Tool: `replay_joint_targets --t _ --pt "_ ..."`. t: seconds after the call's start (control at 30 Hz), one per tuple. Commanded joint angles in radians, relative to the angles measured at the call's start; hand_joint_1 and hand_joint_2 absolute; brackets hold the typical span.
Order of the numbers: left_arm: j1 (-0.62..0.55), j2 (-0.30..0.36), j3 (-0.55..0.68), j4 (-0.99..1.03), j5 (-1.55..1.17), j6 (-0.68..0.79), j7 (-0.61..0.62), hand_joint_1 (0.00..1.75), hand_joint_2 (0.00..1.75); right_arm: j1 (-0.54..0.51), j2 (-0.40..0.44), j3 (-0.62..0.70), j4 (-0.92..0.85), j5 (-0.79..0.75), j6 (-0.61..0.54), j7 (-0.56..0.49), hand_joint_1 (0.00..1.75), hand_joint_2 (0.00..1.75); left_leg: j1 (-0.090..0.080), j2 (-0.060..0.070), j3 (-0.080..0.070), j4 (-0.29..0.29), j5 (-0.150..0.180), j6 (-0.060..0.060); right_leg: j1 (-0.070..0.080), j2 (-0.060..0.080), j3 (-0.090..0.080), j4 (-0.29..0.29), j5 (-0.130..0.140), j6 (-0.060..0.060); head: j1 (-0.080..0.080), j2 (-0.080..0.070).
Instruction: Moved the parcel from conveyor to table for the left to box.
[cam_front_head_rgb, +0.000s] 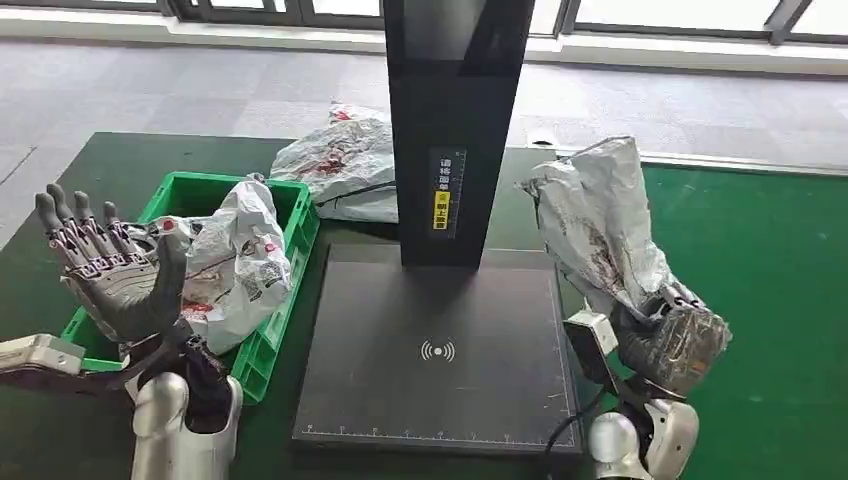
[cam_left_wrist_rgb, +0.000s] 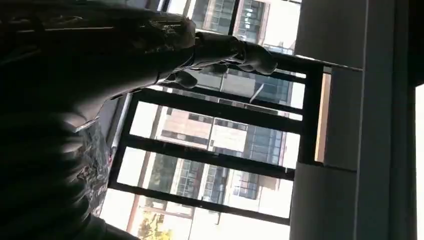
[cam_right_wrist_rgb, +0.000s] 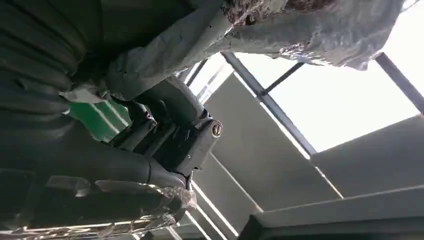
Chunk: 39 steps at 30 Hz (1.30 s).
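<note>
Right hand (cam_front_head_rgb: 668, 340): fingers largely hidden under the crumpled parcel (cam_front_head_rgb: 600, 225) it grips. Left hand (cam_front_head_rgb: 115, 270): raised palm masks part of the green crate (cam_front_head_rgb: 290, 215) and the bagged parcel (cam_front_head_rgb: 240, 260) behind it. Black upright panel (cam_front_head_rgb: 455, 120), beyond both hands, cut off by the upper edge.

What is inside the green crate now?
One crumpled white parcel with red and black print lies inside the green crate, leaning against its right rim. The parcel and the raised left robot hand cover the crate floor, so anything beneath stays hidden.
</note>
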<state>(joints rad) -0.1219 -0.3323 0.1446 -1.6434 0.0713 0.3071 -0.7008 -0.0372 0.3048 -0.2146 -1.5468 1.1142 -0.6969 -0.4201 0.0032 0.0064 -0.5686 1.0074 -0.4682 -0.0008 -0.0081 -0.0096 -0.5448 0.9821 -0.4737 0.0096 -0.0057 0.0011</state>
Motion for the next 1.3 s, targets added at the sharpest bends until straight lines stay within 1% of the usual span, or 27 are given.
replay_joint_targets --t 0.03,0.07,0.13,0.5,0.6,0.63,0.77,0.8,0.83,0.87,0.9,0.93,0.97,1.0,1.13,1.2,1.23,1.3 --pt "-0.051 -0.017 -0.002 0.127 -0.014 -0.052 0.003 0.00 1.75 -0.070 0.038 0.334 0.366 -0.010 0.066 -0.064 1.75 1.75 0.001 0.005 0.004 -0.002 0.000 -0.001 0.001 0.006 0.001 -0.002 0.001 -0.001 0.000 0.000" --pt "-0.063 -0.017 -0.004 0.143 -0.014 -0.055 0.003 0.00 1.75 -0.075 0.042 0.364 0.398 -0.007 0.071 -0.064 1.75 1.75 0.001 0.006 0.005 -0.004 0.000 -0.002 0.001 0.007 0.001 -0.002 0.002 -0.002 0.000 0.000" --pt "-0.075 -0.017 -0.005 0.158 -0.015 -0.057 0.003 0.00 1.75 -0.082 0.040 0.391 0.430 -0.012 0.089 -0.066 1.75 1.75 0.001 0.002 0.003 -0.002 0.000 -0.001 0.001 0.003 0.000 -0.001 0.001 -0.001 0.000 0.000" --pt "-0.075 -0.017 -0.005 0.158 -0.015 -0.057 0.003 0.00 1.75 -0.082 0.040 0.391 0.430 -0.012 0.089 -0.066 1.75 1.75 0.001 0.001 0.002 -0.001 -0.001 -0.002 0.001 0.002 0.000 0.001 -0.001 -0.002 0.000 0.000" --pt "-0.079 -0.017 -0.001 0.163 -0.014 -0.064 0.003 0.00 1.75 -0.097 0.027 0.404 0.463 -0.026 0.137 -0.064 1.75 1.75 0.001 0.000 0.001 -0.001 0.000 -0.002 0.001 0.001 0.000 0.000 -0.001 -0.002 0.000 0.000" --pt "-0.085 -0.017 -0.001 0.168 -0.013 -0.067 0.003 0.00 1.75 -0.114 0.021 0.420 0.510 -0.022 0.166 -0.058 1.75 1.75 0.000 0.000 0.002 -0.002 0.000 -0.002 0.000 0.002 0.000 0.000 -0.001 -0.002 0.000 0.000" --pt "-0.097 -0.017 -0.004 0.183 -0.006 -0.066 0.003 0.00 1.75 -0.140 0.027 0.453 0.621 -0.080 0.184 -0.127 1.75 1.75 0.001 0.001 0.001 -0.001 0.000 -0.002 0.001 0.002 -0.001 0.000 0.000 -0.002 0.000 0.000" --pt "-0.098 -0.017 -0.004 0.186 -0.004 -0.067 0.003 0.00 1.75 -0.142 0.028 0.459 0.634 -0.083 0.190 -0.131 1.75 1.75 0.001 0.001 0.002 -0.002 0.000 -0.002 0.001 0.002 0.000 0.000 0.000 -0.002 0.000 0.000" --pt "-0.104 -0.017 -0.005 0.196 -0.002 -0.071 0.003 0.00 1.75 -0.146 0.028 0.463 0.665 -0.131 0.225 -0.164 1.75 1.75 0.001 0.001 0.002 -0.001 0.000 -0.002 0.001 0.002 -0.001 0.000 0.000 -0.002 0.000 0.000" --pt "-0.104 -0.017 -0.005 0.196 -0.002 -0.071 0.003 0.00 1.75 -0.146 0.028 0.463 0.665 -0.131 0.225 -0.164 1.75 1.75 0.001 0.000 0.003 -0.002 0.000 -0.002 0.001 0.002 0.000 0.000 0.000 -0.002 0.000 0.000" --pt "-0.112 -0.017 -0.009 0.208 -0.007 -0.070 0.003 0.00 1.75 -0.155 0.024 0.476 0.698 -0.152 0.269 -0.191 1.75 1.75 0.001 0.001 0.002 -0.001 0.000 -0.002 0.001 0.002 0.000 0.000 0.000 -0.002 0.000 0.000" --pt "-0.118 -0.017 -0.007 0.215 -0.006 -0.068 0.003 0.00 1.75 -0.165 0.027 0.476 0.722 -0.178 0.269 -0.212 1.75 1.75 0.001 0.000 0.002 -0.002 0.000 -0.002 0.001 0.002 0.000 0.000 0.000 -0.002 0.000 0.000" --pt "-0.119 -0.017 -0.007 0.215 -0.007 -0.067 0.003 0.00 1.75 -0.166 0.028 0.477 0.728 -0.178 0.247 -0.215 0.00 1.75 0.001 0.001 0.001 -0.001 0.000 -0.002 0.001 0.001 -0.001 0.001 -0.001 -0.002 0.000 0.000" --pt "-0.119 -0.017 -0.005 0.215 -0.006 -0.067 0.003 0.00 1.75 -0.172 0.029 0.480 0.737 -0.167 0.210 -0.206 0.00 0.00 0.001 0.000 0.002 -0.001 0.000 -0.002 0.001 0.001 0.000 0.000 -0.001 -0.002 0.000 0.000" --pt "-0.116 -0.017 0.000 0.217 -0.012 -0.068 0.003 0.00 1.75 -0.162 0.022 0.461 0.684 -0.198 0.062 -0.226 0.00 0.00 0.001 0.000 0.001 -0.001 0.000 -0.002 0.000 0.001 -0.001 0.001 -0.001 -0.002 0.000 0.000" --pt "-0.121 -0.017 0.001 0.223 -0.015 -0.069 0.003 0.00 1.75 -0.155 0.011 0.469 0.657 -0.181 -0.001 -0.238 0.00 0.00 0.000 0.000 0.001 -0.001 0.000 -0.002 0.000 0.001 -0.001 0.001 -0.001 -0.002 0.000 0.000" --pt "-0.128 -0.017 0.002 0.232 -0.015 -0.072 0.003 0.00 1.75 -0.131 0.015 0.440 0.593 -0.147 -0.001 -0.250 0.00 0.00 0.001 0.000 0.001 -0.001 0.000 -0.002 0.000 0.002 -0.001 0.001 -0.001 -0.002 0.000 0.000" --pt "-0.137 -0.017 0.000 0.245 -0.015 -0.070 0.003 0.00 1.75 -0.099 0.038 0.394 0.531 -0.104 -0.001 -0.275 0.00 0.00 0.001 -0.001 0.001 -0.001 0.000 -0.002 0.000 0.000 -0.001 0.001 -0.001 -0.002 0.000 0.000"
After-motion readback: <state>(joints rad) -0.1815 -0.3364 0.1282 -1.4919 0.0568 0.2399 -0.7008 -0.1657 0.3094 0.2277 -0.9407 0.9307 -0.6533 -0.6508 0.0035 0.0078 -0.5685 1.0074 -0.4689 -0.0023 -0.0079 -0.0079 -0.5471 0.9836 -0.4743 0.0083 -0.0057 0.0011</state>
